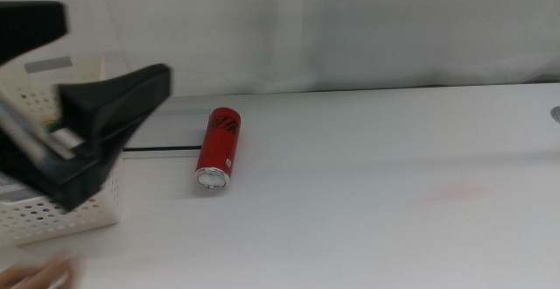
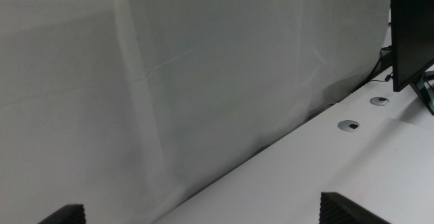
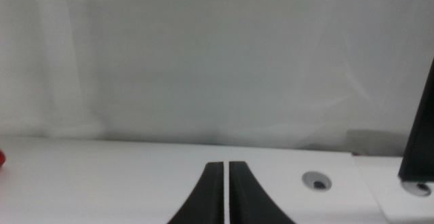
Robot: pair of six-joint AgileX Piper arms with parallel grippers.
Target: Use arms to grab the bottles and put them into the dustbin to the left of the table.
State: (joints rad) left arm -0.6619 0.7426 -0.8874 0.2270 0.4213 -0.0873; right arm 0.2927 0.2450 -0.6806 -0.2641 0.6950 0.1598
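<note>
White tabletop (image 1: 376, 193) fills my middle view, backed by a pale curtain (image 1: 350, 26) along the far edge.

Nearest to me, at about ten o'clock, the left gripper (image 1: 105, 118) looms large and dark over the white perforated dustbin (image 1: 52, 214). It sits high above the basket, which I read as the spot for letting a bottle drop in. Its own wrist camera shows the two jaw tips (image 2: 203, 214) spread wide with nothing between them, looking out at the curtain and at grommets in the table (image 2: 349, 125), so I judge it empty.

Further in, between eight and nine o'clock from centre, the slim red can (image 1: 219, 146) lies on its side, silver end toward me, just right of the dustbin and touching nothing. It lies within the left arm's side, so I expect that arm to take it.

I see no other bottle on the table.

The right gripper (image 3: 226, 193) is out of the middle view; its wrist camera shows the jaws pressed together, aimed at the curtain. It waits.
</note>
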